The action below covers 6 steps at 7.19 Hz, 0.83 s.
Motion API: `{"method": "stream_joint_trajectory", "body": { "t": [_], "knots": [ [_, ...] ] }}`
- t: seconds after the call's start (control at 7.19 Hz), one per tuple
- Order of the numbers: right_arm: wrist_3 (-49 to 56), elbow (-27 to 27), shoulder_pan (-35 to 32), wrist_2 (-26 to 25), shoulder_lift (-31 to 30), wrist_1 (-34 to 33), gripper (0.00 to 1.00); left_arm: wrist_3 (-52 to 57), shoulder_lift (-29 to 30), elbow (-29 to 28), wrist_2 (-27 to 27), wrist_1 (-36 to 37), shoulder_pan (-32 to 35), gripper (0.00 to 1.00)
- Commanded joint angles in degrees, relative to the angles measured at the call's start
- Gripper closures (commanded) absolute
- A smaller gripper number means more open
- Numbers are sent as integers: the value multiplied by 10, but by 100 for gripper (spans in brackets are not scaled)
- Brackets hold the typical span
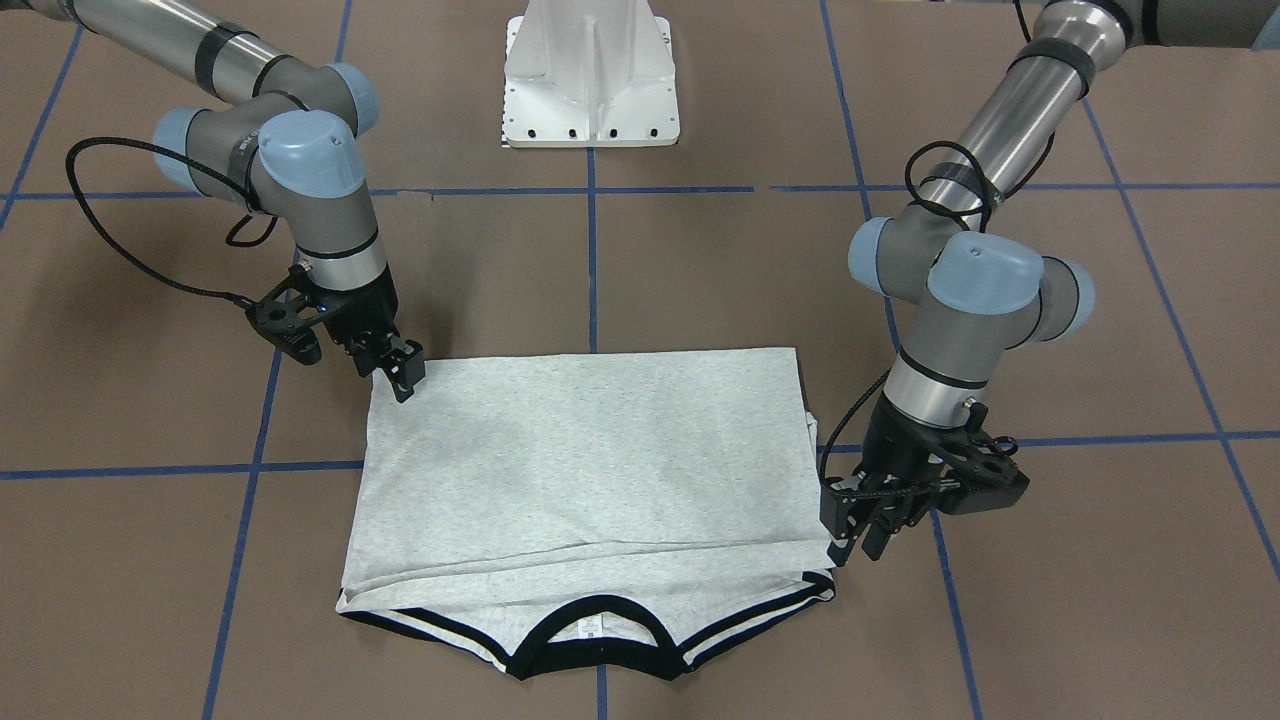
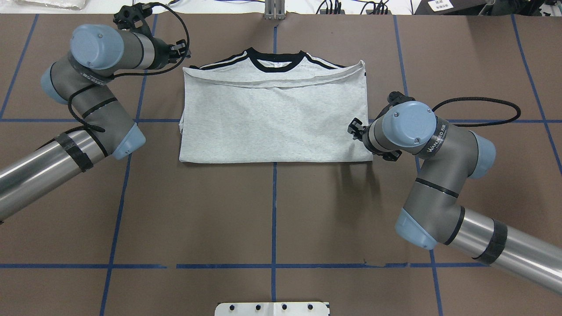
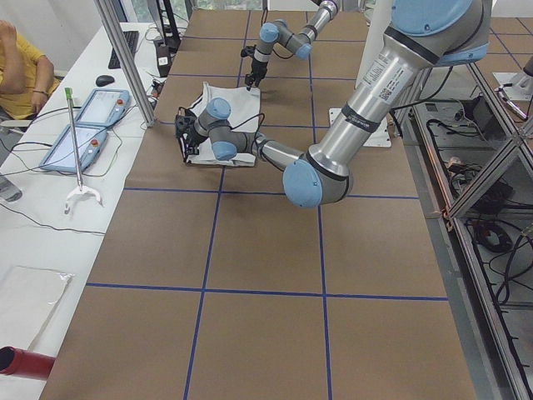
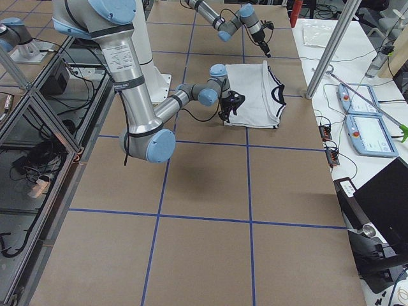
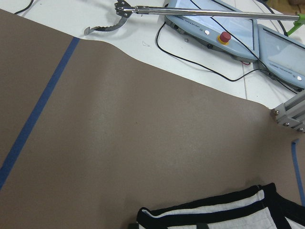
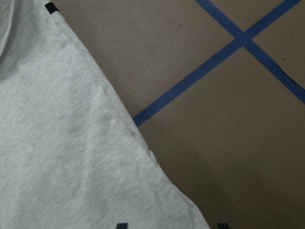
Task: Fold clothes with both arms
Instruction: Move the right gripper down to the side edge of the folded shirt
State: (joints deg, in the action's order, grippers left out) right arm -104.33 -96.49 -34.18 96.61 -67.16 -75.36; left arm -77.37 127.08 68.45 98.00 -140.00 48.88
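We see the brown table (image 2: 281, 210) lying under the T-shirt (image 2: 272, 118), which rests flat on it, folded more than once so the hem reaches nearly to the black collar (image 1: 590, 655) and no print shows. The left arm (image 2: 94, 114) and the right arm (image 2: 439, 184) come in from opposite short ends of the T-shirt, whose long axis runs from one gripper to the other. The white pedestal base (image 1: 592, 75) stands well apart, beyond the T-shirt's folded edge. The left gripper (image 1: 855, 540) hangs just beside the T-shirt's collar-end corner, off the cloth, its jaws apart with nothing between them. The right gripper (image 1: 398, 375) sits at the T-shirt's opposite side edge near the folded end, jaws also apart; in the wrist view the cloth's edge runs between its fingertips, though we cannot tell whether they touch it. We judge the right gripper the nearer to a grasp. The left must first move inward toward the striped shoulder before both can lift and fold across the long axis.
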Motion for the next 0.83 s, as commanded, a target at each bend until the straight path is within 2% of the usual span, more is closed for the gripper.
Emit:
{"method": "stream_joint_trajectory", "body": {
  "t": [0.0, 0.28, 0.42, 0.56, 0.7],
  "knots": [
    [-3, 2, 3, 0, -6, 0, 31, -1, -1, 0, 0, 0, 0, 50],
    [-2, 3, 8, 1, -16, 0, 32, -1, -1, 0, 0, 0, 0, 50],
    [-3, 0, 8, 0, -16, 0, 46, -1, -1, 0, 0, 0, 0, 50],
    [-3, -1, 8, 2, -15, 0, 99, -1, -1, 0, 0, 0, 0, 50],
    [-3, -1, 9, 2, -14, 0, 100, -1, -1, 0, 0, 0, 0, 50]
  ]
}}
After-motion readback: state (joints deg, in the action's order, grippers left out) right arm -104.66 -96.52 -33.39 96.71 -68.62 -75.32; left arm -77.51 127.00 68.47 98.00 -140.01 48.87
